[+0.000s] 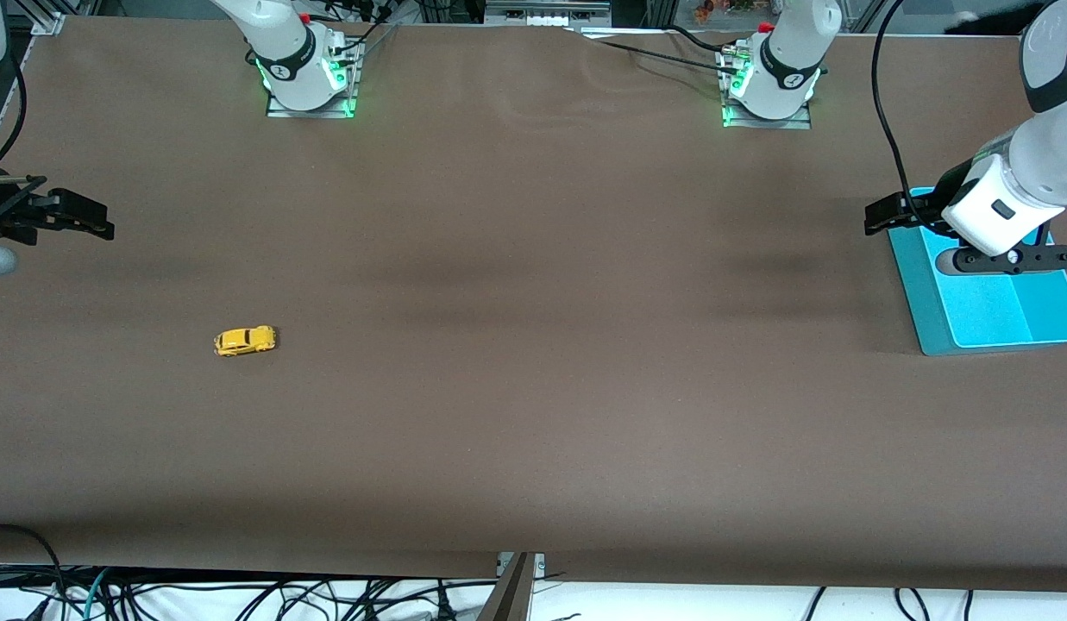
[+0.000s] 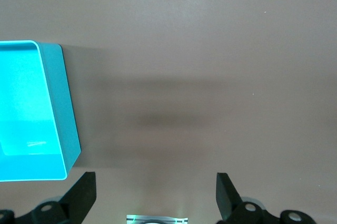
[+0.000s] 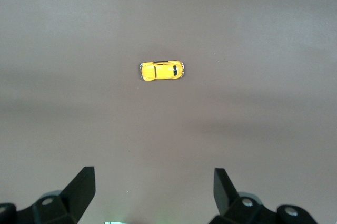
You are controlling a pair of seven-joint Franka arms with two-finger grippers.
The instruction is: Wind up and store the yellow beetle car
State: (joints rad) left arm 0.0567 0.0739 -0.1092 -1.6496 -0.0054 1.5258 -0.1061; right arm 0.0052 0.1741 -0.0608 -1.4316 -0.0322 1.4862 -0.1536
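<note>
The yellow beetle car stands alone on the brown table toward the right arm's end; the right wrist view shows it from above. My right gripper hangs open in the air at that end of the table, well apart from the car, and nothing lies between its fingers. My left gripper hangs open and empty at the left arm's end, just beside the teal tray. In the left wrist view only bare table shows between its fingers.
The teal tray has high walls and no divider, and nothing shows in the parts of it that I can see. The two arm bases stand along the table's edge farthest from the front camera. Cables hang below the nearest edge.
</note>
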